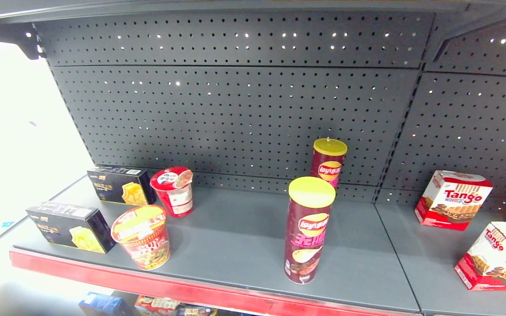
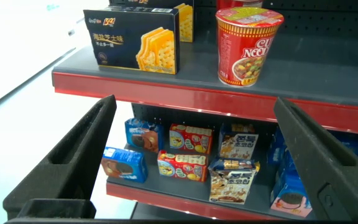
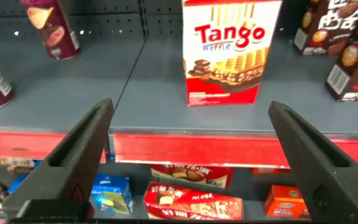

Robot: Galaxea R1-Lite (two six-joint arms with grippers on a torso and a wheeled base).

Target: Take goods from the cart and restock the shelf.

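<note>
- Shelf (image 1: 235, 237) stands straight ahead, partly stocked: black cracker boxes (image 1: 70, 226) and noodle cups at left, two chip cans in the middle, wafer boxes (image 1: 453, 199) at right, with bare board between the cups and the cans
- Left gripper (image 2: 194, 109) has its jaws spread wide with nothing between them; it hangs just before the red front lip (image 1: 147, 281), below the near noodle cup (image 1: 142, 237)
- Right gripper (image 3: 190, 107) is likewise wide and empty, before the same lip under a wafer box, so no goods are in hand yet
- Likely trouble: either arm lifted straight up from here could catch the lip, or the stock just behind it
- Near chip can (image 1: 308, 230) is tall, narrow and close to the front edge; I judge that a light knock would tip it and send it rolling off
- Near noodle cup also sits close to the lip, and a careless pass could push it over
- Safest gap looks to be the bare middle; crowding new goods in at either end risks shoving the boxes askew
</note>
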